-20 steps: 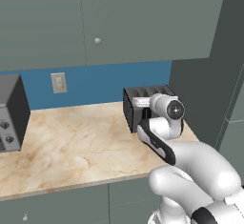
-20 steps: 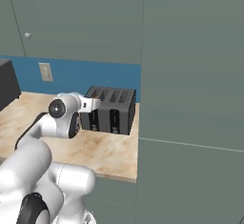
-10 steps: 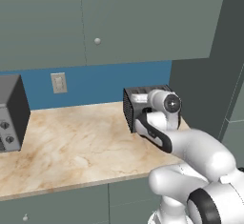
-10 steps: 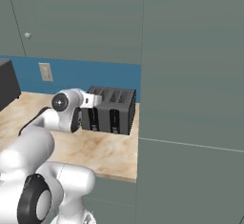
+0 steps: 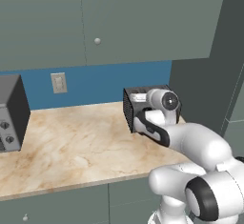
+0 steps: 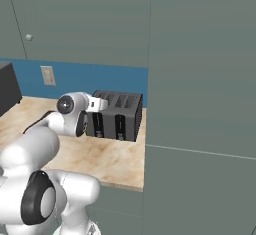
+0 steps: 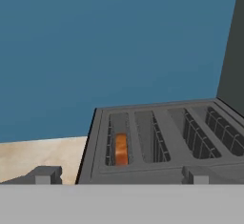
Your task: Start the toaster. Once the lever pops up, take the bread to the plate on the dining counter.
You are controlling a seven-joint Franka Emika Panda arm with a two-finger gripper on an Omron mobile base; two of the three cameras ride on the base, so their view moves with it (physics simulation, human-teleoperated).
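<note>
The dark grey toaster (image 5: 129,111) (image 6: 123,115) stands at the right end of the marbled counter (image 5: 71,142), against the blue wall. In the hand view I look down on the toaster's top (image 7: 162,137), and the orange-brown bread (image 7: 121,149) sits low in its leftmost slot. My gripper (image 7: 120,176) hovers just above the toaster's near edge. It is open, with its fingertips (image 7: 45,174) wide apart and nothing between them. My white hand (image 6: 96,105) covers part of the toaster's front. The plate and the dining counter are out of view.
A larger grey oven box (image 5: 9,116) (image 6: 7,86) with round knobs stands at the counter's left end. A wall outlet (image 5: 58,82) is on the blue wall. Grey upper cabinets (image 5: 97,41) hang overhead, and a tall grey panel (image 6: 200,79) closes the counter's right side.
My wrist has risen slightly and shifted a little toward the toaster. The gripper has stayed open, and the toaster has not moved.
</note>
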